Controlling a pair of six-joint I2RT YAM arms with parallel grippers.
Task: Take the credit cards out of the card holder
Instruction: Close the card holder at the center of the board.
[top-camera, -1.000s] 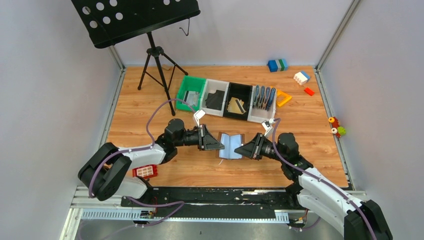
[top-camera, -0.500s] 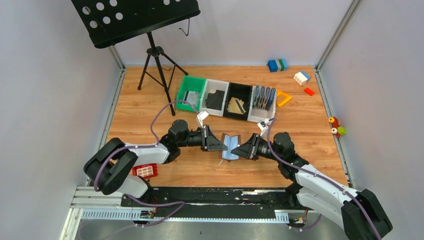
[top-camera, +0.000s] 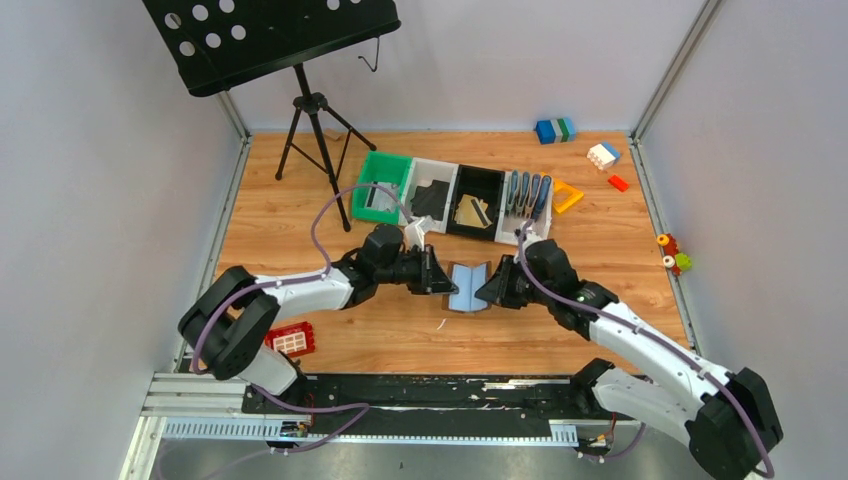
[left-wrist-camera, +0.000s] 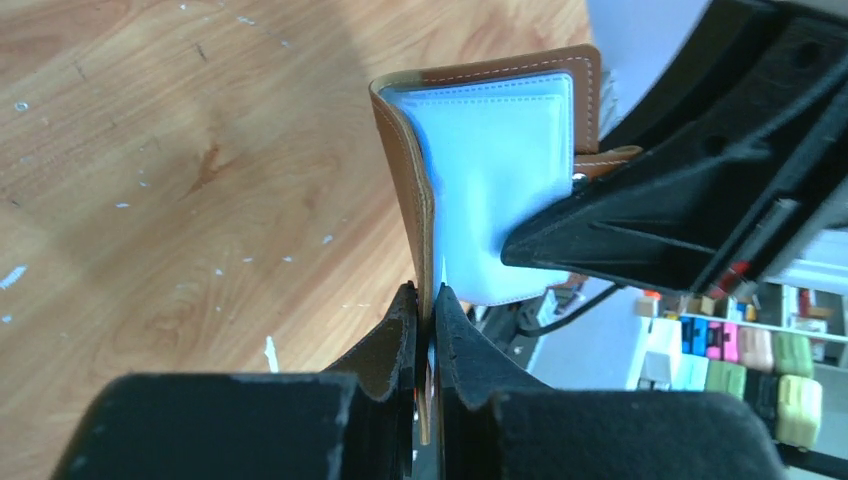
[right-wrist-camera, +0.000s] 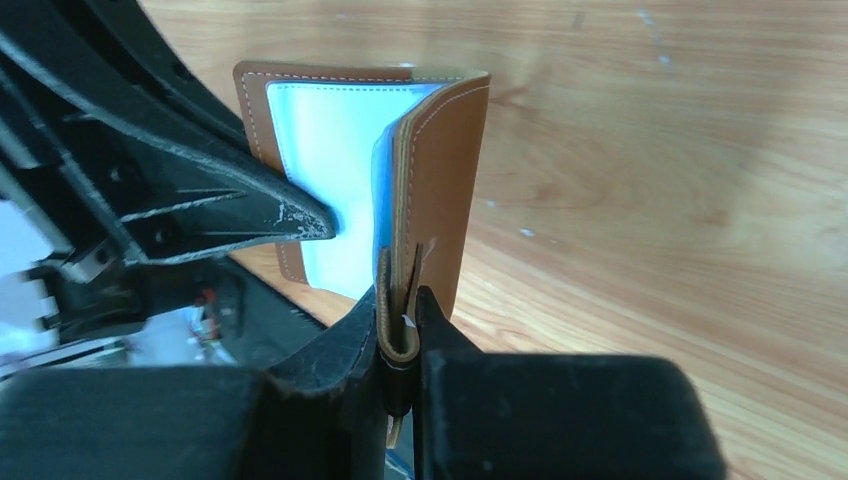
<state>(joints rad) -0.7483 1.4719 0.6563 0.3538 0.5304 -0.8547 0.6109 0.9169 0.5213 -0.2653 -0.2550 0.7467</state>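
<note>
The brown leather card holder is held up off the table between both arms, folded into a V with its pale blue pockets facing up. My left gripper is shut on the edge of its left flap. My right gripper is shut on the right flap, with the tab strap folded in the jaws. No card shows in the pockets. A black credit card lies in the white bin and a gold one in the black bin.
The row of bins stands just beyond the holder, with a green bin at its left end and blue-grey holders upright at its right. A music stand tripod is at the far left. A red brick lies near the left arm, and toy bricks at the far right.
Both grippers have moved only a little, carrying the card holder with them. Its two flaps have folded up from nearly flat into a V.
</note>
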